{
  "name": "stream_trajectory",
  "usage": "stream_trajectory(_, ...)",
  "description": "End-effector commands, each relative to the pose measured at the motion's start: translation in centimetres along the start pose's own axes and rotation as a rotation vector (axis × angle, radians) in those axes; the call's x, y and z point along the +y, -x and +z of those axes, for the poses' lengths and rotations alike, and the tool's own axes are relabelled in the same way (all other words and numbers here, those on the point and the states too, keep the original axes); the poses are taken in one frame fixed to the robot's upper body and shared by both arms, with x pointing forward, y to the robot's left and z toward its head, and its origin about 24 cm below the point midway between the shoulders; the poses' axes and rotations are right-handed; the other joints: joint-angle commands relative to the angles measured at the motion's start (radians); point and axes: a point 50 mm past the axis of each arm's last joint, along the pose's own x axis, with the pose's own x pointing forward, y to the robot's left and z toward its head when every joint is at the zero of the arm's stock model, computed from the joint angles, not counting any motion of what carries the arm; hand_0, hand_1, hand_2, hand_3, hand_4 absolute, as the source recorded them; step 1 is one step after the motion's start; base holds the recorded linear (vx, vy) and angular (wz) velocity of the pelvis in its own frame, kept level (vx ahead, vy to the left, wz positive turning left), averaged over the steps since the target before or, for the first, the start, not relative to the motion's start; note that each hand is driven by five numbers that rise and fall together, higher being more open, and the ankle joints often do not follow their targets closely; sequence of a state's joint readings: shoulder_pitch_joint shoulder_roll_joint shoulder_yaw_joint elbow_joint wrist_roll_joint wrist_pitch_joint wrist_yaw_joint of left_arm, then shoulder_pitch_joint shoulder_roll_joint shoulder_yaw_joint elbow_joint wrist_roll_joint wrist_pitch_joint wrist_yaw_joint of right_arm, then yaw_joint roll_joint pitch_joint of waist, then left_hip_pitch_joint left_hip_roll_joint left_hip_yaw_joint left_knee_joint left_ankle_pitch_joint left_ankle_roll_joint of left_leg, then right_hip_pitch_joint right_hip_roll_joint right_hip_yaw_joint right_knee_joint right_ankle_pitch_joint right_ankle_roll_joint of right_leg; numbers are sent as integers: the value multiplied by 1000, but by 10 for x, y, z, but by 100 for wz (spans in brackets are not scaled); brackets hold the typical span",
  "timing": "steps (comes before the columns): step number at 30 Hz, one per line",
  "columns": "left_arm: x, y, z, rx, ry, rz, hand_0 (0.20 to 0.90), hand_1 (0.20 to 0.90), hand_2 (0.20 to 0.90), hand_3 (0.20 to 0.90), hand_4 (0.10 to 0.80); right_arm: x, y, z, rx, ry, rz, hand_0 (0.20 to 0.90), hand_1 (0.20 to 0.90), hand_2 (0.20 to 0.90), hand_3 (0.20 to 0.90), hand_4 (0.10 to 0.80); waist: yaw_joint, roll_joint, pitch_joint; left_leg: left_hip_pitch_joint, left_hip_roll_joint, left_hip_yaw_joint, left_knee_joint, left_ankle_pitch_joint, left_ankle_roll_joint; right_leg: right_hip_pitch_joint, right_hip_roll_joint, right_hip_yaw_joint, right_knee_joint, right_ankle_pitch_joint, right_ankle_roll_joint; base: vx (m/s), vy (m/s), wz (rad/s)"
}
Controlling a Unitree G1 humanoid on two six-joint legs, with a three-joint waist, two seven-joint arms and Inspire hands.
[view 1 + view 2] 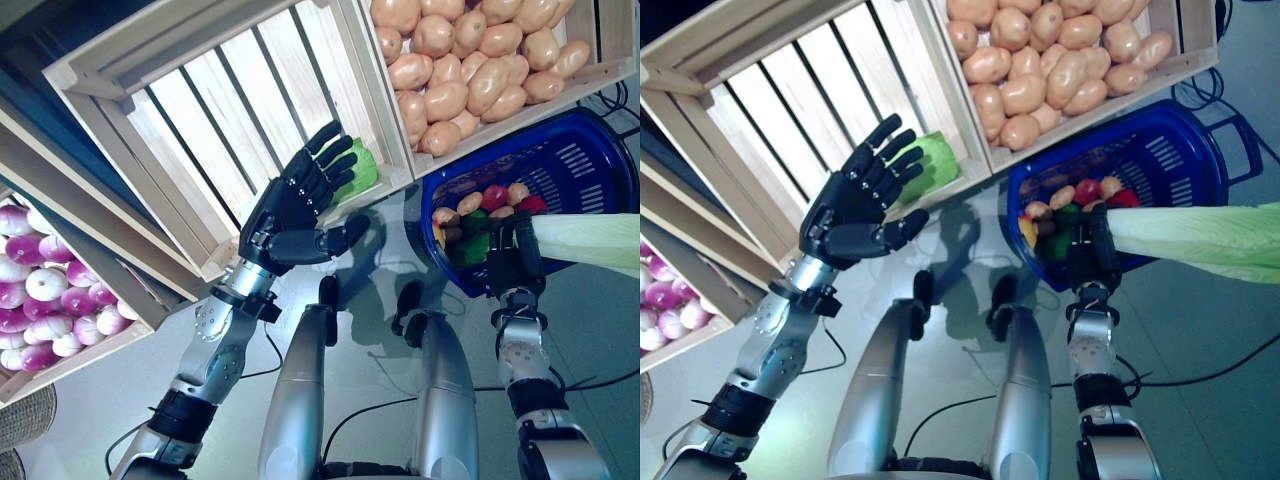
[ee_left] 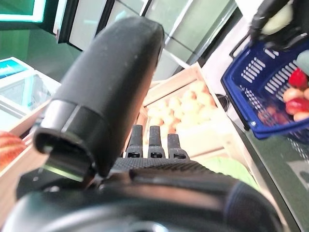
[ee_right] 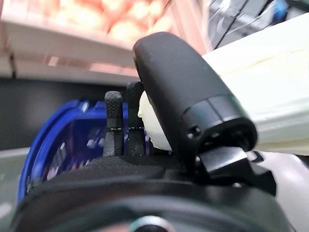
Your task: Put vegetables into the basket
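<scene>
The right robot hand (image 1: 515, 262) grips a pale cabbage (image 1: 590, 243) beside the blue basket (image 1: 580, 160).

the left robot hand (image 1: 300, 205) is raised on a bent silver-grey arm, its fingers straight and spread, the thumb standing out to the side, holding nothing. the right robot hand (image 1: 1092, 250) sits atop an upright forearm, its fingers and thumb curled round the pale stalk end of a cabbage (image 1: 1210, 240).
</scene>
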State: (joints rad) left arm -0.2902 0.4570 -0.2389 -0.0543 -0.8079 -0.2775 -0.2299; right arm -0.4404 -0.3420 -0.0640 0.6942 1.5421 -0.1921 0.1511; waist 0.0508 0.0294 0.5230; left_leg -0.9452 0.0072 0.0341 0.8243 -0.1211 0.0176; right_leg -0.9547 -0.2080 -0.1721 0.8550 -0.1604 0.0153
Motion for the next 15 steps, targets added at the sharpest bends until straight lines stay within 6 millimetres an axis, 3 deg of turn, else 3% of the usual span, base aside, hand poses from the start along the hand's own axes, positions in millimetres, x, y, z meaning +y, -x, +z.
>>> stream_trajectory(1,-24,-20,38,-235,-33,-109,900,900,900,900,800,24,-16,32,-25,132,43,300,300,300,300,400,20,39,-3,-26,-18,31,70,-92,16,9,12,31,104,-16,21,0,0,0)
stream_trajectory(8,-29,-25,37,-227,-75,-103,900,900,900,900,800,14,-22,21,84,163,-71,300,300,300,300,400,30,45,-3,-52,-26,28,73,-81,18,-19,23,32,116,-7,17,11,-6,0)
stream_trajectory(15,-29,-25,37,-217,-80,-100,900,900,900,900,800,-8,-14,9,262,287,-108,300,300,300,300,400,38,44,-3,-73,-37,16,69,-66,15,-33,34,23,107,6,15,17,-31,2)
